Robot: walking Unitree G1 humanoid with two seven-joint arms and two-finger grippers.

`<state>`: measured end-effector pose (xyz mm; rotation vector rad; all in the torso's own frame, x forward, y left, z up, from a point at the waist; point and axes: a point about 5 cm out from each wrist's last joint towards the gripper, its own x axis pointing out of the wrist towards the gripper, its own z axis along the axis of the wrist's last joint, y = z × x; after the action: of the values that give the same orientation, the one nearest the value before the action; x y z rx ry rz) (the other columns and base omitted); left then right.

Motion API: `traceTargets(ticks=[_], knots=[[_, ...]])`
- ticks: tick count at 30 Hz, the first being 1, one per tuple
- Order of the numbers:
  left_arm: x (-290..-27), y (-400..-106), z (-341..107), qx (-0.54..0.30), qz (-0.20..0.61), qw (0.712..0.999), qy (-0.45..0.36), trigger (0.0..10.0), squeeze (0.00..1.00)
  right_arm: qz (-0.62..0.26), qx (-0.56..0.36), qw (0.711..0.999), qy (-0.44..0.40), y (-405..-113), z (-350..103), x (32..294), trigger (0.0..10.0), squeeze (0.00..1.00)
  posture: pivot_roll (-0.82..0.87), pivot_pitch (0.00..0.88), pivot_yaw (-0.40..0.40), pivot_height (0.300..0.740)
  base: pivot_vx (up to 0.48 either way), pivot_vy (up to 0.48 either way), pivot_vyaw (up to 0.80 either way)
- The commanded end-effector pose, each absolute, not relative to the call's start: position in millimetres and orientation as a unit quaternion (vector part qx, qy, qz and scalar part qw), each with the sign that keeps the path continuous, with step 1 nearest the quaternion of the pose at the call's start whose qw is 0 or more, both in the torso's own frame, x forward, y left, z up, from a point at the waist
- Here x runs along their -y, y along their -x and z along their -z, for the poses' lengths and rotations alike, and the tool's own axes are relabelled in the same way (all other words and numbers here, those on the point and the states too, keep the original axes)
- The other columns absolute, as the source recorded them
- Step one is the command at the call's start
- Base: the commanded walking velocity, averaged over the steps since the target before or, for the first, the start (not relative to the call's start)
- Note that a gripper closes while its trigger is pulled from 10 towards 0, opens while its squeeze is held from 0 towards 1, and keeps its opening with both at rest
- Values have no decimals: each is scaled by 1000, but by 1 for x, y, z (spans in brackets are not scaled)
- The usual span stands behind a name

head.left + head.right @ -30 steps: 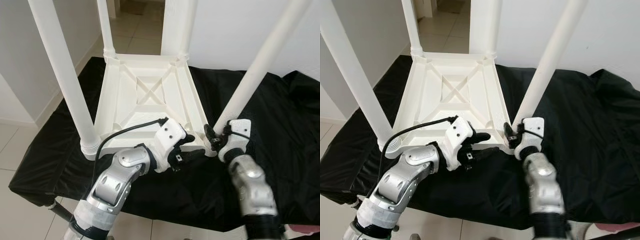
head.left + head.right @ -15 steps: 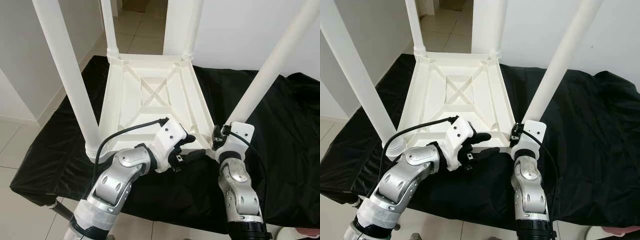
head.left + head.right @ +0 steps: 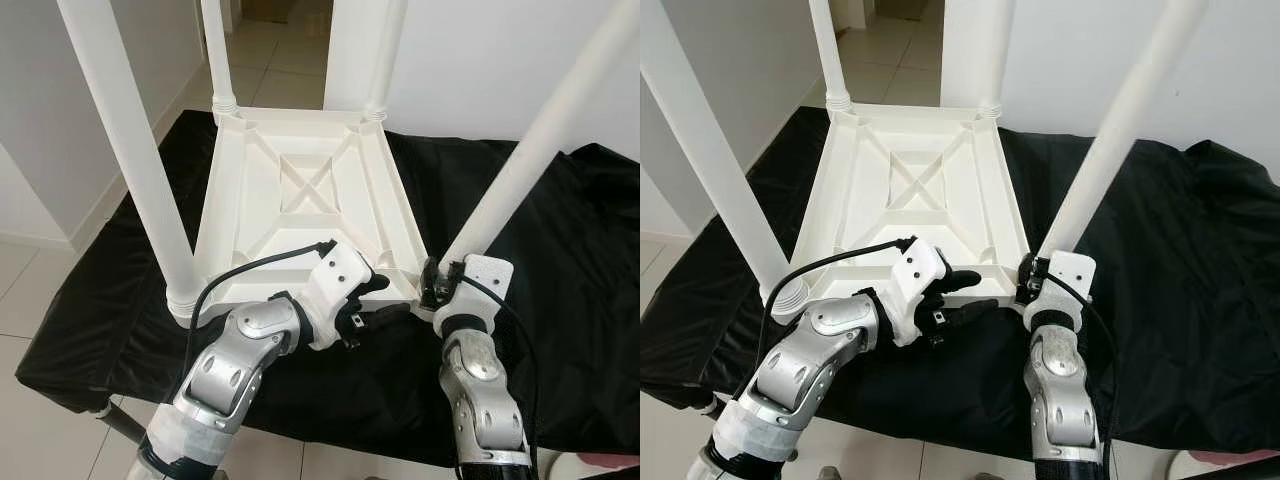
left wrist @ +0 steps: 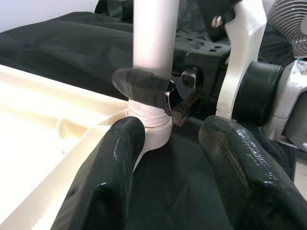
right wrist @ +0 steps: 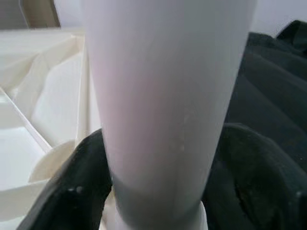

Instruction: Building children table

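A white children's table [image 3: 300,190] lies upside down on a black cloth [image 3: 560,260], its legs pointing up. My right gripper [image 3: 432,285] is shut on the base of the near right leg [image 3: 520,170], where the leg meets the table's corner socket. In the right wrist view the leg [image 5: 163,105] stands between the two black fingers [image 5: 67,191]. My left gripper [image 3: 383,301] is open at the table's front edge, just left of that corner. One of its fingers [image 4: 115,163] rests by the socket, the other hangs over the cloth.
The near left leg [image 3: 130,150] rises close to my left arm, and two far legs [image 3: 218,55] stand at the back. White walls flank a doorway with a tiled floor [image 3: 280,70]. A fan [image 4: 288,19] is on the right.
My right arm has swung in under the near right leg and settled, no longer blurred, with its grip at the leg's base. The left gripper has stayed in place. The camera shifted slightly.
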<state>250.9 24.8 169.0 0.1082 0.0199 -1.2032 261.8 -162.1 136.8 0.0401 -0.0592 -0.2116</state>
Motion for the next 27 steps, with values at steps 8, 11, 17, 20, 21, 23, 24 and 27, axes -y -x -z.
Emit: traceTargets(ticks=[8,11,17,20,21,23,24,27], knots=[[-26,-258,-173,2,545,836,-59,10000,0,7,47,999,-19,-254,-132,178,10000,0,-92,0,-41,740,0,0,0],[-27,-260,-175,3,545,836,-62,10000,0,-43,48,998,-16,-252,-128,187,10000,0,-94,0,-31,740,0,0,0],[-26,-261,-176,5,550,833,-65,10000,0,-116,44,992,2,-262,-124,196,10000,0,-98,0,-17,740,0,0,0],[-25,-258,-174,1,558,826,-72,10000,0,-197,24,980,17,-274,-120,200,10000,0,-96,0,-8,740,0,0,0],[-25,-256,-174,0,563,824,-70,10000,0,-217,20,976,17,-277,-120,200,10000,0,-96,0,-8,740,0,0,0],[-25,-255,-174,-1,565,822,-70,10000,0,-231,20,972,20,-279,-121,200,10000,0,-91,0,-10,740,0,0,0],[-26,-255,-173,-2,566,821,-75,10000,0,-239,20,970,27,-283,-122,201,10000,0,-91,0,-10,740,0,0,0],[-27,-256,-173,-1,563,823,-77,10000,0,-273,16,961,40,-294,-125,199,10000,0,-88,0,-14,740,0,0,0]])
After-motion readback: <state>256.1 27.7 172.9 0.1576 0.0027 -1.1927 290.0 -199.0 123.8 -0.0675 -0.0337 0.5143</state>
